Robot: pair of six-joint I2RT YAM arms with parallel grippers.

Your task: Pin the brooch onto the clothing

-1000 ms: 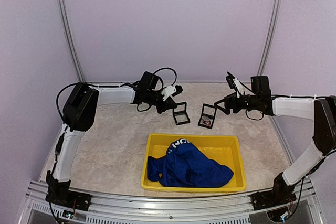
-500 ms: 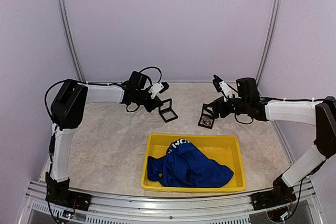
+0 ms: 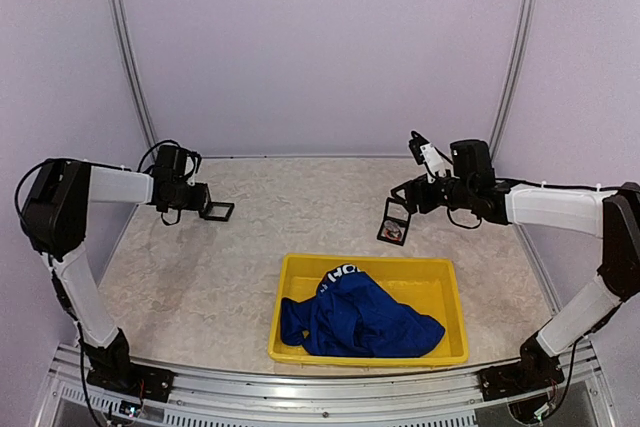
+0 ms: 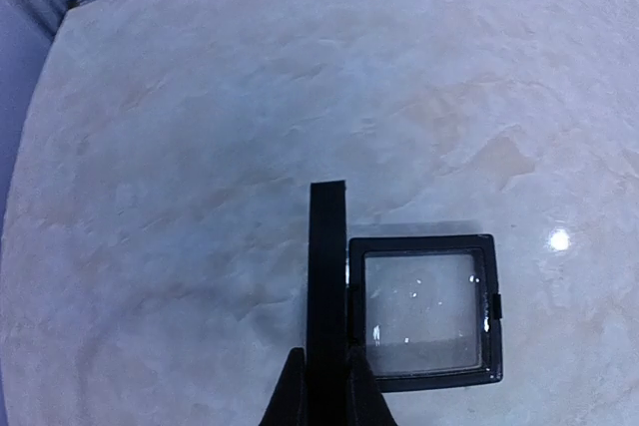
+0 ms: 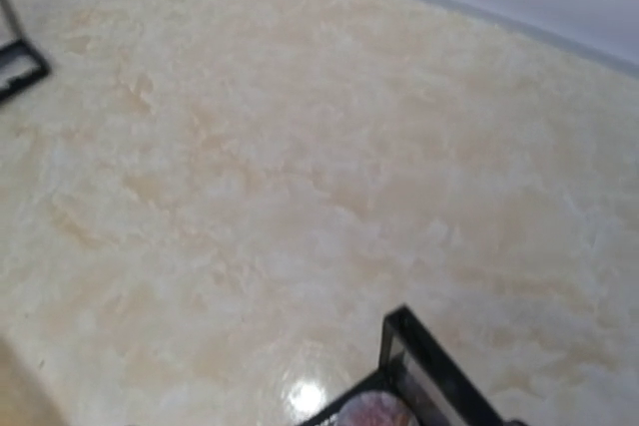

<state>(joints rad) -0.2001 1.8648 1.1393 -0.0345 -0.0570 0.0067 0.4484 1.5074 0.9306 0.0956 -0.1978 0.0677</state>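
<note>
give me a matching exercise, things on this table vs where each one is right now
Things:
1. blue T-shirt
2. clear lid
3. open black box
4. yellow tray

Places:
a. on the table, near the middle, between the two arms
b. gripped by the left tool, far left
c. on the table just beyond the tray, right of middle
d. crumpled inside the tray

Pairs: 1-d, 2-b, 3-c, 4-a
</note>
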